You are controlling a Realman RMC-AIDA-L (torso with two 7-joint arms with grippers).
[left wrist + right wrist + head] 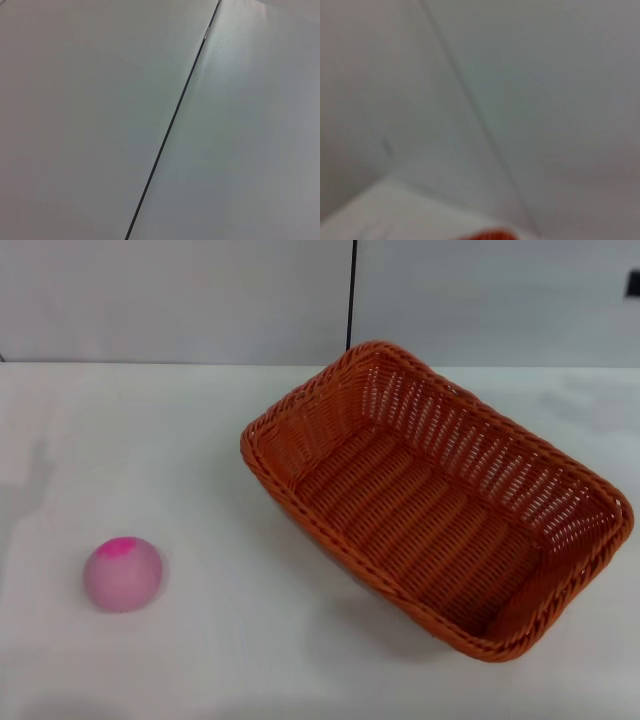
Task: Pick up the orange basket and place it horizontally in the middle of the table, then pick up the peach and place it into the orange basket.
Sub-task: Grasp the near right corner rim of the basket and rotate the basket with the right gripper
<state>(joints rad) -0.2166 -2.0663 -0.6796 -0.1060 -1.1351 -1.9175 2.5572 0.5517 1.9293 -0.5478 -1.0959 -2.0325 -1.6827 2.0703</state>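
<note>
The orange basket [440, 500] lies on the white table [200, 440], right of centre in the head view. It is turned diagonally, one corner toward the back wall and one toward the front right, and it is empty. A sliver of its rim [487, 234] shows in the right wrist view. The peach [123, 574], pale pink with a magenta patch on top, rests on the table at the front left, well apart from the basket. Only a dark tip of the right gripper shows, at the top right edge of the head view.
A grey panelled wall with a dark vertical seam [351, 295] stands behind the table. The left wrist view shows only that wall and its seam [172, 125].
</note>
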